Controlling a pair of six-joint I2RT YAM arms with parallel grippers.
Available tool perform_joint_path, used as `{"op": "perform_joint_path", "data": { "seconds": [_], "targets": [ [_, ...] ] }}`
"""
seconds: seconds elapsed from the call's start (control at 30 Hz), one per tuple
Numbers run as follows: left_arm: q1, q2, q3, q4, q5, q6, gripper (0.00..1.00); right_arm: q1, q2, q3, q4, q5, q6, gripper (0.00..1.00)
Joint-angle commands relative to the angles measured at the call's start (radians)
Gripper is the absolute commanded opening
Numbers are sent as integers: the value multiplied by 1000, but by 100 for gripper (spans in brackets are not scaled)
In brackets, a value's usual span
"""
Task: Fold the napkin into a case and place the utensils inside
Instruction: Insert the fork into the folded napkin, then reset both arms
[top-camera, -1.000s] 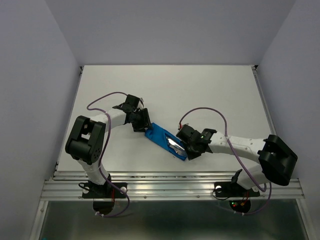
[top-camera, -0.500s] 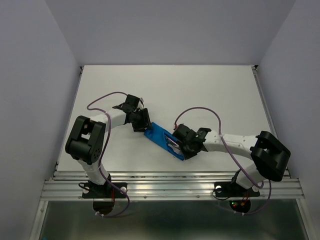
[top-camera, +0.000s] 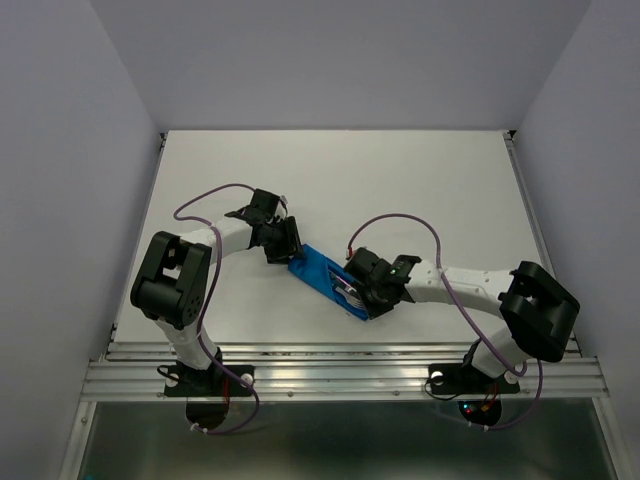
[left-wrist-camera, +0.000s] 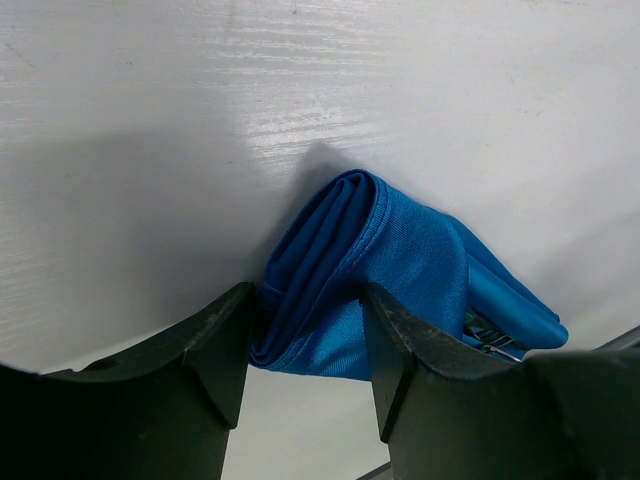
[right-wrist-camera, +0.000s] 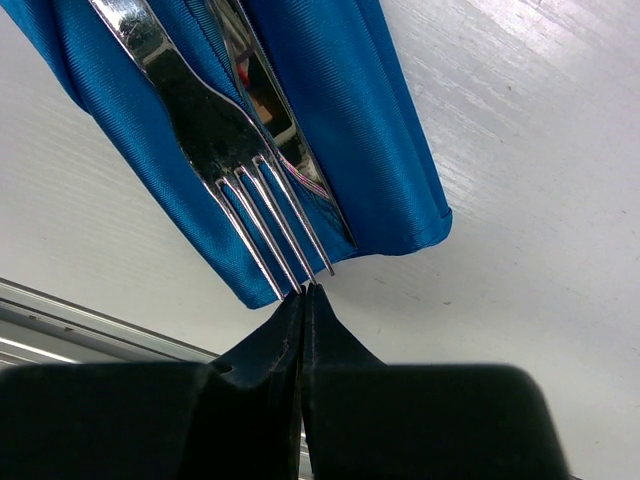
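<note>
Lying diagonally on the white table (top-camera: 400, 190), near its front edge, the folded blue napkin case (top-camera: 322, 273) is stretching between the two arms in the top view. The left gripper (top-camera: 292, 252) is sitting at its far left end and the right gripper (top-camera: 362, 297) at its near right end. In the left wrist view, the two dark fingers (left-wrist-camera: 215, 345) are part open at the case's rounded folded end, one at its edge and one over the cloth, not clamping it. In the right wrist view, the right gripper's fingers are pressing fully together, their tips touching the tine ends of a metal fork (right-wrist-camera: 200, 120). The fork is lying in the open end of the case beside a knife (right-wrist-camera: 262, 100), its tines projecting just past the cloth edge.
</note>
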Motion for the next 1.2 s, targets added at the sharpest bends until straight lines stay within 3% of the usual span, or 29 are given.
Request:
{"op": "perform_joint_path", "data": {
  "seconds": [0.0,0.13,0.27,0.43,0.57,0.8,0.87,0.9,0.93,1.0,1.17],
  "targets": [
    [2,-26,2,-40,-21,18,57,20,0,40,48,-8,-13,1],
    [2,-35,14,-52,-36,22,57,20,6,49,16,13,-13,1],
    [2,-66,60,-108,-83,38,58,20,-40,31,-70,148,23,1],
    [-1,-136,130,-177,-169,61,59,20,-195,6,-113,266,115,25],
    [-16,-176,132,-194,-197,67,59,-9,-250,12,-118,316,175,36],
    [-87,-178,128,-185,-163,65,56,-147,-261,-54,-28,186,204,39],
    [-102,-181,140,-184,-160,67,56,-220,-307,-71,40,178,226,53],
    [-104,-184,144,-182,-157,67,56,-251,-337,-74,58,184,237,63],
    [-105,-195,155,-178,-150,67,56,-307,-350,-69,95,204,255,82],
    [-105,-213,167,-172,-150,65,57,-348,-368,-54,115,260,284,99],
    [-104,-299,233,-165,-166,79,60,-368,-391,52,123,573,214,100]
  ]
}}
